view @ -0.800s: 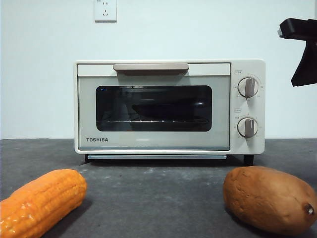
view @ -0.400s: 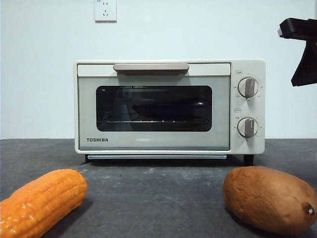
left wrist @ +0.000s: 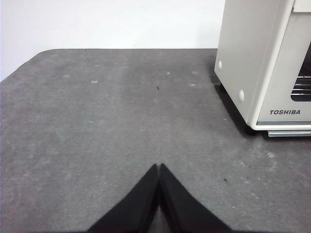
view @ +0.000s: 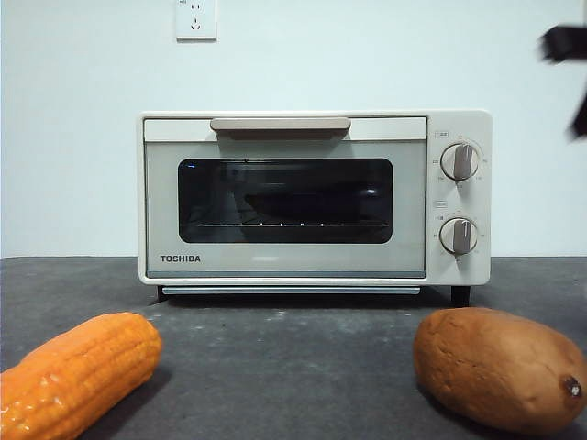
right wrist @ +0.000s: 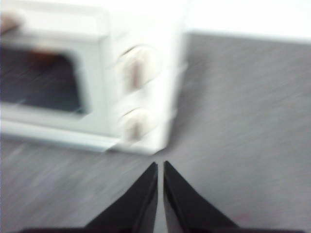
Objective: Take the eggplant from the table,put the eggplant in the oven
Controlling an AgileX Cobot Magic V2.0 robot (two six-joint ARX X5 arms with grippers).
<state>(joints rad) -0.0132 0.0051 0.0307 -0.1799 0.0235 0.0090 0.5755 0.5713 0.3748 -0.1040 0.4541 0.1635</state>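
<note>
The cream-white TOSHIBA oven [view: 284, 261] stands at the back of the dark grey table [view: 293, 357] with its door closed. Behind the dark glass a dim dark rounded shape [view: 303, 203] lies on the wire rack; I cannot tell whether it is the eggplant. No eggplant shows on the table. My right gripper [right wrist: 160, 164] is shut and empty, off the oven's knob side [right wrist: 133, 73], and shows as a black blur [view: 567, 44] at the front view's top right. My left gripper [left wrist: 159, 165] is shut and empty over bare table, beside the oven's other side [left wrist: 243, 63].
An orange corn cob [view: 78, 371] lies at the front left and a brown sweet potato [view: 500, 367] at the front right. A wall socket [view: 195, 18] sits on the white wall behind the oven.
The right arm at the top right has shifted towards the picture's right edge and is now motion-blurred. The oven, corn cob and sweet potato have not moved.
</note>
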